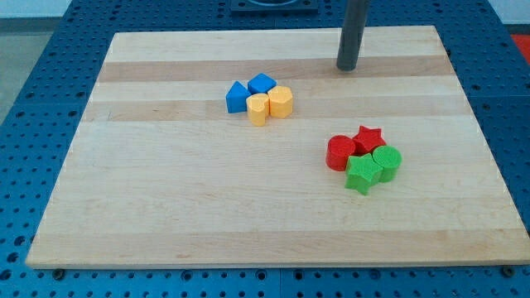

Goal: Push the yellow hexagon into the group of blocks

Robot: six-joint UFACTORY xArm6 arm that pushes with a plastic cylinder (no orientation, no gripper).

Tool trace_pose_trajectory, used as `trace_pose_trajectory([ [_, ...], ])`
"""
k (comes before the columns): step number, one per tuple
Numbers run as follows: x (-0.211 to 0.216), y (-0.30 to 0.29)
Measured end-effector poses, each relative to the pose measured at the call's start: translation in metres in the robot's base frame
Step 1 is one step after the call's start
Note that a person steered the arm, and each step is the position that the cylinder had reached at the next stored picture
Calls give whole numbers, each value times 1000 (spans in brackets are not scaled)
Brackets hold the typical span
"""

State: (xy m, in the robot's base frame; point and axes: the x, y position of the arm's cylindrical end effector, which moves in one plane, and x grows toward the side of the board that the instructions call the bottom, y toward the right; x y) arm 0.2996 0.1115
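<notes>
The yellow hexagon (281,102) stands at the upper middle of the wooden board (166,207), touching a second yellow block (258,109) of rounded, heart-like shape on its left. Two blue blocks touch them: a blue triangle (237,97) and a blue cube-like block (262,83). My tip (347,68) rests on the board to the upper right of the yellow hexagon, well apart from it. A second group lies to the lower right: a red cylinder (339,153), a red star (368,138), a green star (363,174) and a green cylinder (387,162).
The board lies on a blue perforated table (33,99). A dark machine base (273,7) shows at the view's top edge.
</notes>
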Motion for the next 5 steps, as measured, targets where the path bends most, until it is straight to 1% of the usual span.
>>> trace_pose_trajectory([
  [1, 14, -17],
  [2, 17, -18],
  [5, 73, -36],
])
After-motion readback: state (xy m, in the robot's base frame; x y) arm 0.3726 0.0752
